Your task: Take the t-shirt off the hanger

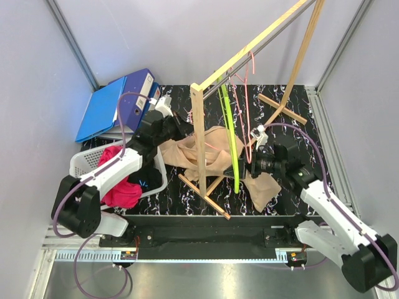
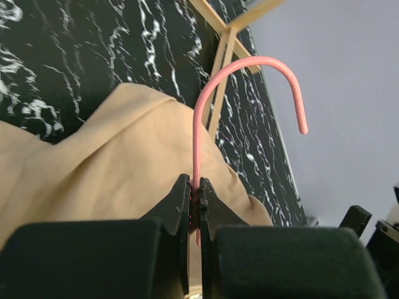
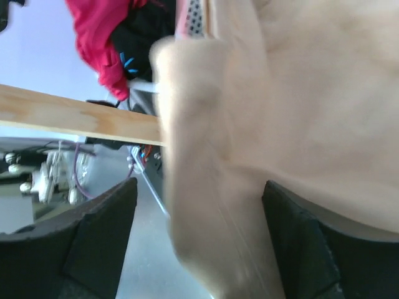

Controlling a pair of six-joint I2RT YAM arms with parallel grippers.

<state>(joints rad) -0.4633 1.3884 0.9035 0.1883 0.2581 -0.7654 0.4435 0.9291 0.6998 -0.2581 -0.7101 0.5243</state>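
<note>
While one beige t-shirt (image 1: 215, 156) hangs above the worktop (image 1: 168, 202) behind the wooden rack (image 1: 198, 124) front post, I see my left gripper (image 2: 194, 199) jaws clamped on the neck of its one pink hanger (image 2: 198, 124). My right gripper (image 3: 199, 208) jaws are spread wide, with blurred cloth between them. One basket (image 1: 81, 163) crowds the left edge.

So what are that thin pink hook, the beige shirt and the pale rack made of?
The thin pink hanger hook looks like bent wire with a smooth matte coating, probably plastic. The beige t-shirt is soft matte fabric: it folds and drapes. The pale rack frame looks like bare unpainted wood in square-cut slats.
</note>
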